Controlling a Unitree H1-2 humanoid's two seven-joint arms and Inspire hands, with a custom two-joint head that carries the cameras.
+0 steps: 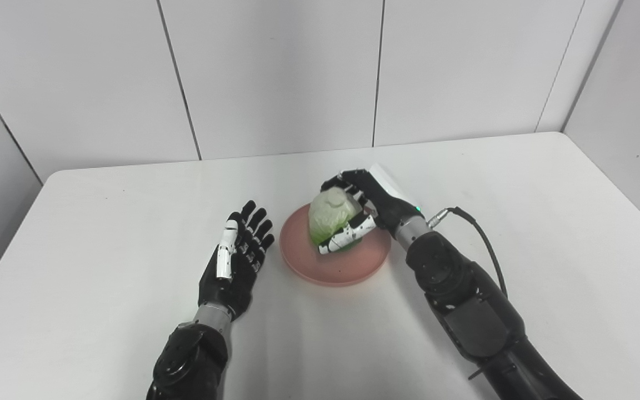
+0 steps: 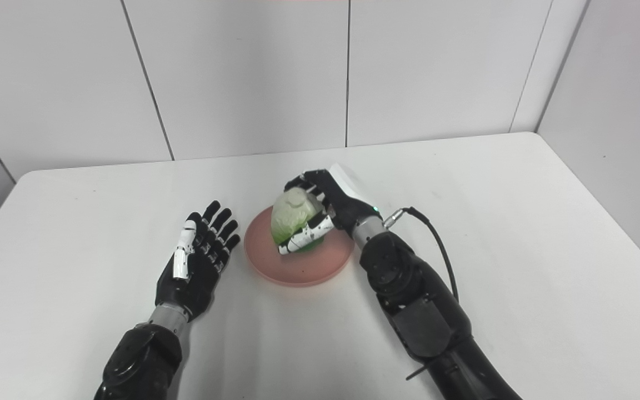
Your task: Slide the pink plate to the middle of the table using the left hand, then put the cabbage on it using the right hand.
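plate: the pink plate [image 1: 335,265] is sitting pretty much mid-table, so I'd call the slide part done

cabbage: the cabbage [image 1: 331,214] is over the plate's far half, around 12 o'clock of plate centre. Can't tell if its green bottom is actually touching the plate or just hanging over it

right hand: your right hand [image 1: 361,208] comes in from 4 o'clock, fingers [image 1: 348,236] wrapped round the cabbage front and back, gripping it firmly

left hand: your left hand [image 1: 238,253] lies just beside the plate at its 9 o'clock, fingers spread flat, holding nothing

step in hand: looks like the set-down, basically the last bit

how to do it well: lower until the cabbage is clearly resting on the plate, then ease the fingers apart slowly. It's rounded and standing tallish, so I'd guess it'll tip or roll if you let go early. Nudging it toward plate centre first wouldn't hurt

pulling out: back the hand off toward 4 o'clock and lift, so you don't clip the rim

table: the white table [image 1: 520,222] has room on that side
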